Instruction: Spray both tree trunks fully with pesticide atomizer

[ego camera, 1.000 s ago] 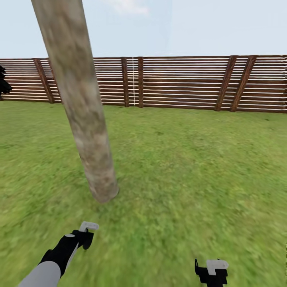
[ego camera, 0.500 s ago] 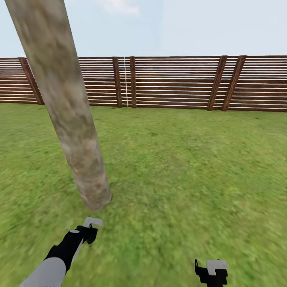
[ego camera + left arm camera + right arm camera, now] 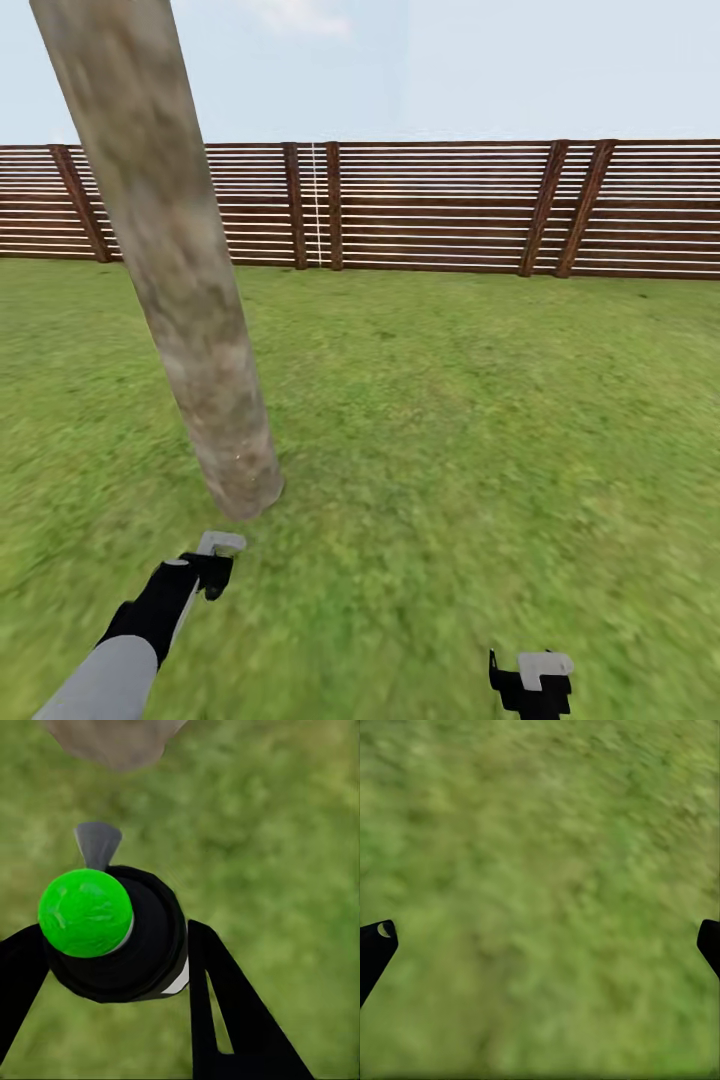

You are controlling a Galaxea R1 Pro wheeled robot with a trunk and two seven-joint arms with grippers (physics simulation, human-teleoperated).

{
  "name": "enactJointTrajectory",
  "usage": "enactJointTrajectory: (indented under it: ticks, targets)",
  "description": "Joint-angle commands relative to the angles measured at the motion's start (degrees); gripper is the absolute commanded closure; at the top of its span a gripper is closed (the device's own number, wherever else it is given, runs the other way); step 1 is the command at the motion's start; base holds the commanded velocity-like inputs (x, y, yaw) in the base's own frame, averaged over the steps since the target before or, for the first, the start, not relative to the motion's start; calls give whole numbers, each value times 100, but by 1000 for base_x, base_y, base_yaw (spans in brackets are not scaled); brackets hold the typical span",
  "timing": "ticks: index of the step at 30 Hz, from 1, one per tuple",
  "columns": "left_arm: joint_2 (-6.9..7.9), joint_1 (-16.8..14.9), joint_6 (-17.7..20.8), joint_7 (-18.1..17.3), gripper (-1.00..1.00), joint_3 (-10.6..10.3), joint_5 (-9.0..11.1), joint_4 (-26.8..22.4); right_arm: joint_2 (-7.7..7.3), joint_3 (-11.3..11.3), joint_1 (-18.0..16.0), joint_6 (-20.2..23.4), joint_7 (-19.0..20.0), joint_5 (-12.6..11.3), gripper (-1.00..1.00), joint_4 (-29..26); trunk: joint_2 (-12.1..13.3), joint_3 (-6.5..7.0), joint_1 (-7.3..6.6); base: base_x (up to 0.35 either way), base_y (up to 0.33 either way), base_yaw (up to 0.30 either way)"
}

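The tree trunk [image 3: 180, 270] is standing as the landmark here, a thick pale grey-brown mottled column leaning across the head view, its foot sinking into the grass lawn [image 3: 450, 420]. Behind the trunk the brown horizontal-slat wooden fence [image 3: 440, 205] is running across the far edge of the lawn under a pale sky.

Just in front of the trunk's foot, the left gripper [image 3: 212, 572] is reaching out on its black and grey arm, close to the base but not touching it. In the left wrist view the left gripper [image 3: 112, 945] is clamping its two black fingers [image 3: 225, 1005] around the pesticide atomizer [image 3: 124, 937], whose round black top is sitting between them with a sliver of white body showing at its lower edge. A bright green ball [image 3: 85, 913] is sitting on that black top, and a small grey nozzle tip [image 3: 97, 844] is poking out toward the pale foot of the trunk [image 3: 112, 739], which is showing just beyond it over the grass.

Well to the side of the trunk, the right gripper [image 3: 530, 680] is hanging low over bare grass. In the right wrist view its two dark fingertips [image 3: 375, 945] are sitting wide apart at the edges, spread and holding nothing, with blurred grass [image 3: 540, 892] between them
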Motion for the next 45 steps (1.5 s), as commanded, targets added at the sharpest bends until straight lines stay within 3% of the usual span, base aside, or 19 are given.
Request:
enactJointTrajectory:
  ticks: [1, 7, 9, 12, 14, 15, 16, 18, 20, 22, 26, 27, 29, 31, 33, 36, 38, 40, 45]
  targets:
    - [-8, -28, 208, -1, 100, -11, 9, -28, -1, 0, 0, 0, 0, 0, -100, 0, 0, 0, 0, -8, 1, 0]
    - [-133, -547, 842, -128, 100, -20, 12, -104, -4, 0, 0, 0, 0, 0, -100, 0, 0, 0, 0, -1, 0, 0]
    - [-59, -640, 952, -198, 100, -15, 10, -255, -4, 0, 0, 0, 4, 0, -100, 0, 0, 0, 0, 0, 0, 0]
    - [279, -616, 962, -232, 100, -30, 16, -419, -2, 0, 0, 0, 12, 5, -100, 0, 0, 0, 0, 0, 0, 0]
    - [312, -599, 893, -244, 100, -37, 15, -419, -5, 0, 0, 0, 23, 15, -100, 0, 0, 0, 0, 0, 0, 0]
    - [281, -598, 795, -245, 100, -30, 21, -384, -5, 0, 0, 0, 25, 16, -100, 0, 0, 0, 0, 0, 0, 0]
    - [31, -602, 480, -247, 100, -22, 19, -357, -6, 0, 0, 0, 27, 17, -100, 0, 0, 0, 0, 0, 0, 0]
    - [-206, -605, 328, -241, 100, -24, 7, -376, -6, 0, 0, 0, 27, 17, -100, 0, 0, 0, 0, 0, 0, 0]
    - [-247, -610, 300, -240, 100, -19, 13, -409, -6, 0, 0, 0, 27, 17, -100, 0, 0, 0, 0, 0, 0, 0]
    - [-186, -614, 294, -246, 100, 19, 16, -434, -6, 0, 0, 0, 26, 17, -100, 0, 0, 0, 0, 0, 0, 0]
    - [355, -615, 294, -253, 100, 30, 27, -433, -6, 0, 0, 0, 26, 17, -100, 0, 0, 0, 0, 0, 0, 0]
    - [400, -612, 278, -246, 100, 9, 22, -436, -6, 0, 0, 0, 26, 17, -100, 0, 0, 0, 0, 0, 0, 0]
    - [372, -601, 256, -240, 100, -6, 23, -419, -6, 0, 0, 0, 26, 17, -100, 0, 0, 0, 0, -167, 0, 0]
    - [11, -608, 248, -241, 100, -21, 12, -437, -6, 0, 0, 0, 26, 17, -100, 0, 0, 0, 0, -180, 0, 0]
    - [-70, -654, 259, -241, 100, -22, 16, -457, -6, 0, 0, 0, 26, 17, -100, 0, 0, 0, 0, -36, 0, 0]
    - [9, -726, 318, -340, 100, 1, 24, -735, -6, 0, 0, 0, 26, 17, -100, 0, 0, 0, 0, -9, 0, 0]
    - [274, -804, 344, -771, 100, 20, 24, -921, -6, 0, 0, 0, 20, 17, -100, 0, 0, 0, 0, -1, 0, 0]
    - [379, -816, 350, -1044, 100, 5, 22, -1021, -6, 0, 0, 0, 18, 17, -100, 0, 0, 0, 0, 0, 0, 0]
    - [161, -841, 508, -1149, 100, -25, 18, -1359, -8, 0, 0, 0, 18, 17, -100, 0, 0, 0, 0, -3, 0, 0]
